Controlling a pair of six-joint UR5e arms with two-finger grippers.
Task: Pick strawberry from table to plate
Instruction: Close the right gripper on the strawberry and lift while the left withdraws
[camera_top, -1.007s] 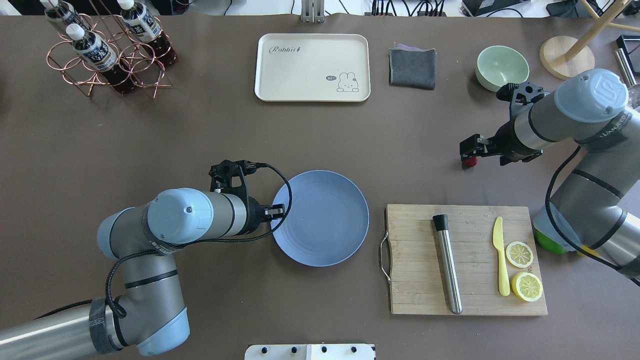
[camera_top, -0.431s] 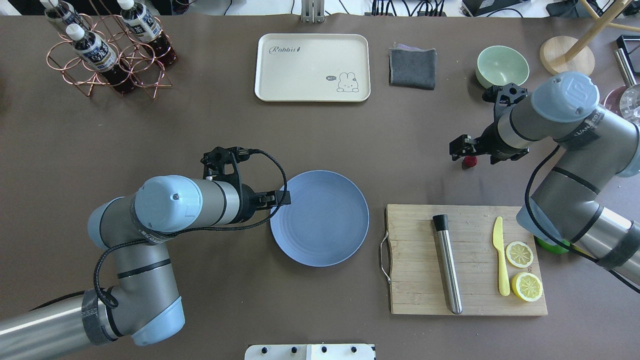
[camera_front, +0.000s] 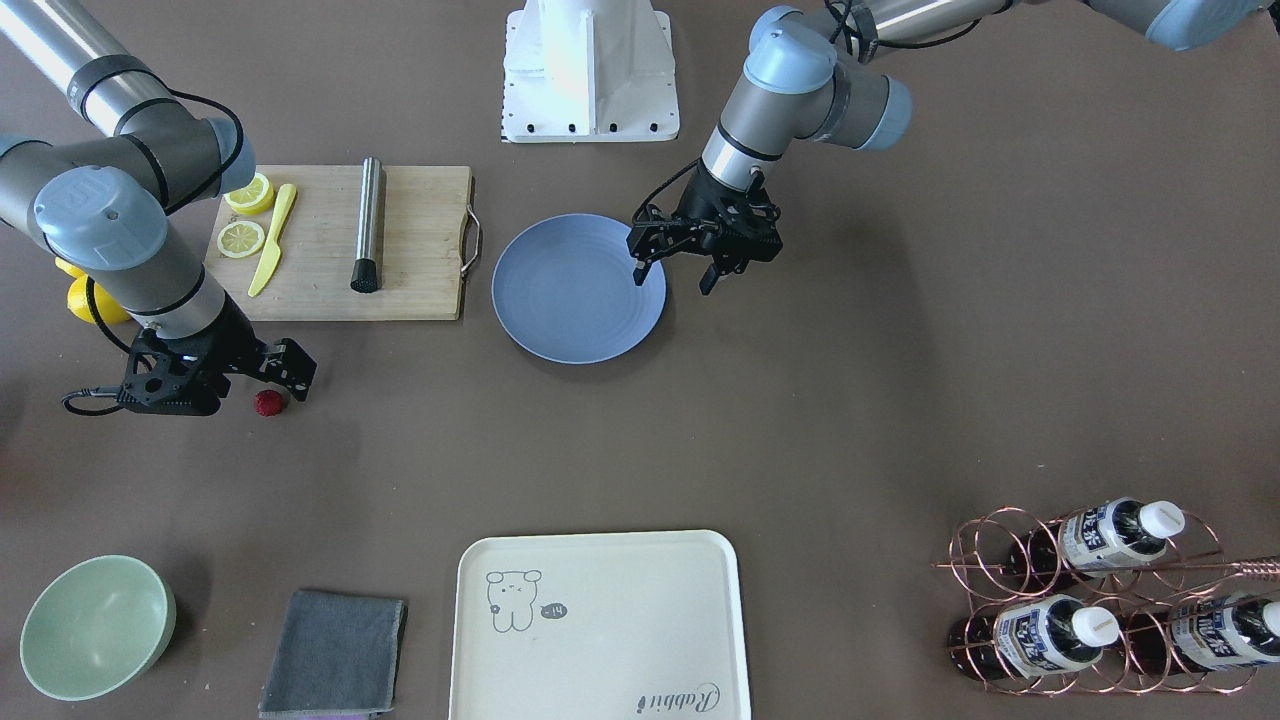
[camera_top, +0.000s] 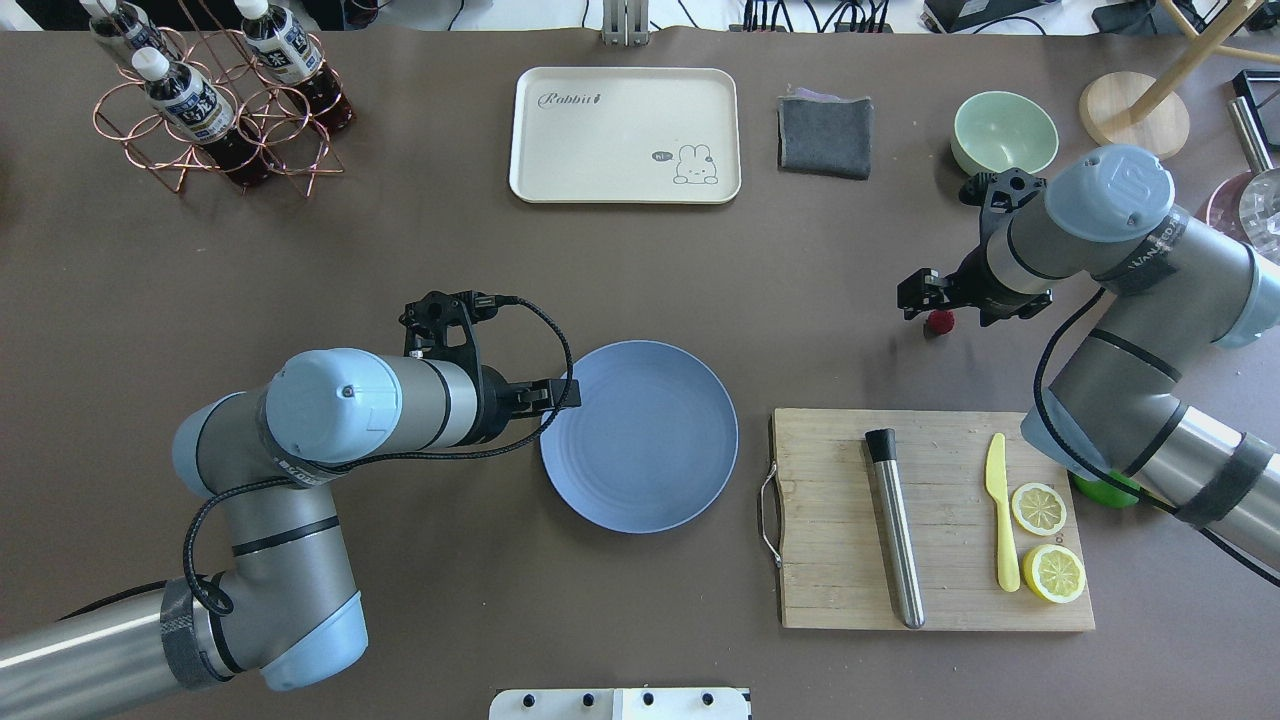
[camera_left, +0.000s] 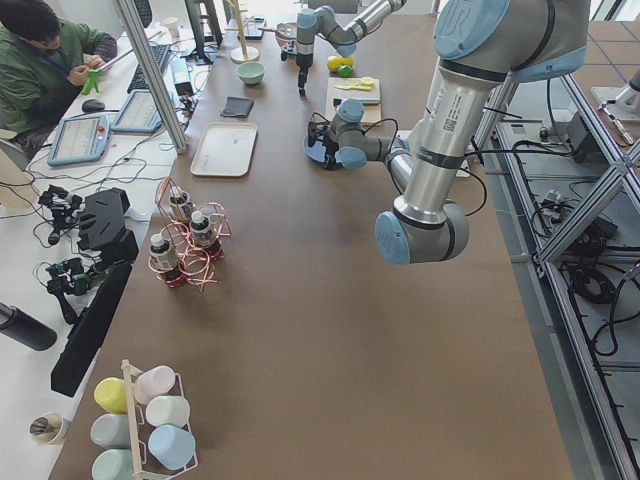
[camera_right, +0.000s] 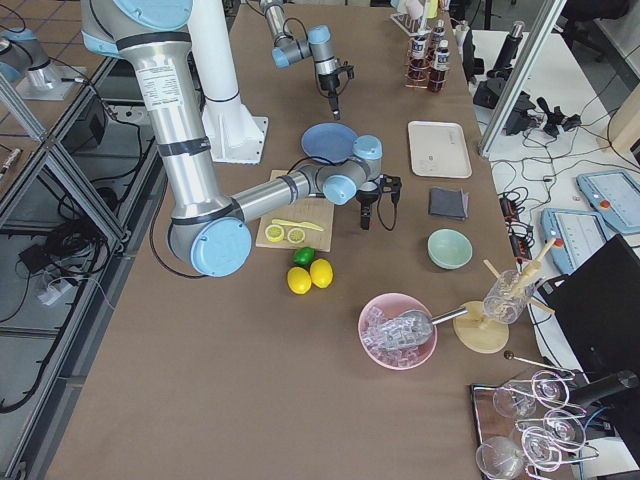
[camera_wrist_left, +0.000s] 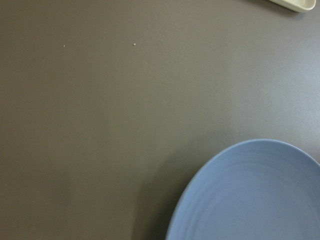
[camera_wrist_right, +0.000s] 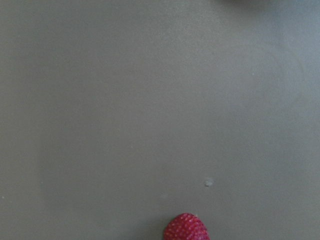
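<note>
While the right fingers (camera_front: 296, 372) stand apart beside the strawberry (camera_front: 268, 402), left fingers (camera_front: 639, 266) gape over the plate (camera_front: 560, 300) edge.

The small, dark red, bumpy strawberry (camera_top: 939, 321) rests on the matte brown-grey desk (camera_top: 400, 250), out on my right side and well apart from the round, shallow, light blue plate (camera_top: 640, 436). I think it lies on its side, but it is too small to be sure. The plate lies flat near the desk's middle, its faint concentric rings showing.
</note>
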